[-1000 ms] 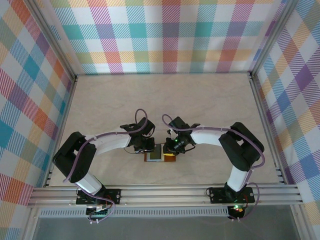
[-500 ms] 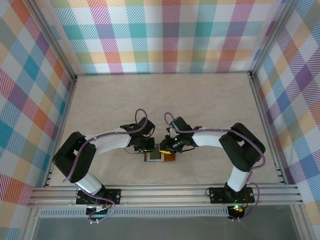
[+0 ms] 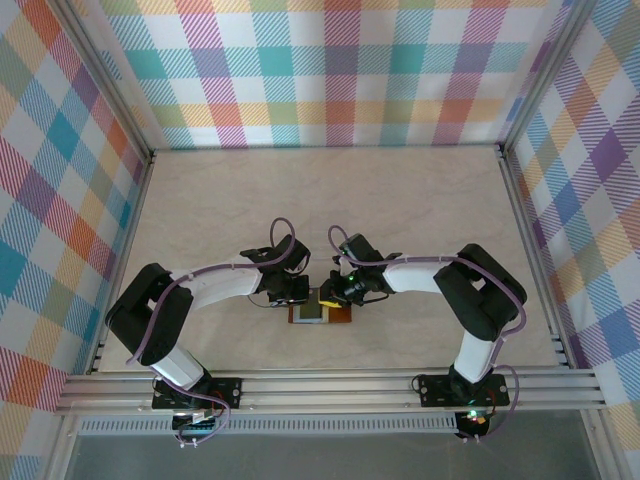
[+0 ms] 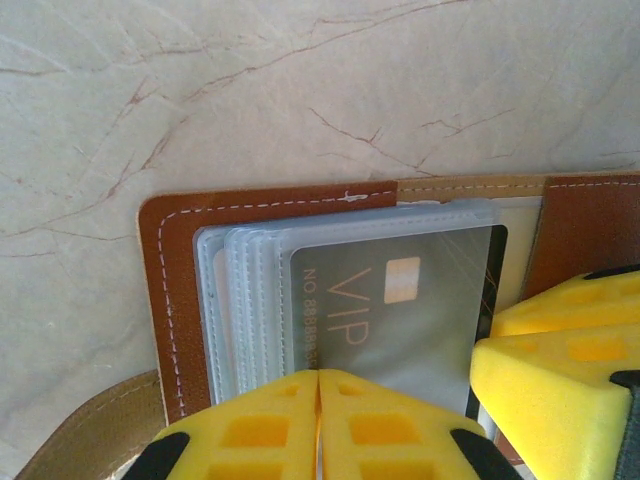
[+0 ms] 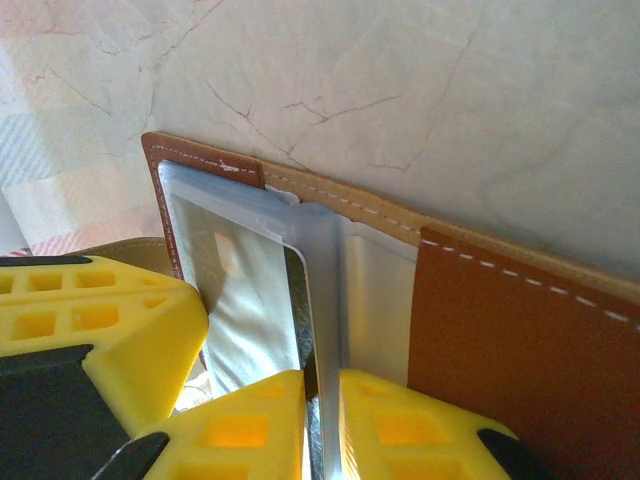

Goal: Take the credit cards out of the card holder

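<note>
Card holder (image 3: pixel 320 312) lies open and flat on a pale, marble-veined table (image 3: pixel 330 200), just beyond the aluminium rail (image 3: pixel 330 385) that carries the arm bases, about midway along that rail. Bright plaid walls (image 3: pixel 330 70) close in the table on the three sides away from the rail. The holder's long axis runs parallel to the rail, with its inside facing up: the half toward the rail's left end is covered by a fan of clear sleeves, and the half toward the right end is bare brown leather. A grey credit card (image 4: pixel 400 320) marked VIP sits in the top sleeve, its long side at right angles to the rail. The left gripper (image 4: pixel 318 400) comes down on the sleeved half, its yellow fingers pressed together with no gap; whether they pinch anything thin I cannot tell, as the contact is hidden beneath them. The right gripper (image 5: pixel 320 420) stands at the holder's middle fold, its fingers nearly closed on one clear sleeve leaf (image 5: pixel 322 300) that rises upright between them.
</note>
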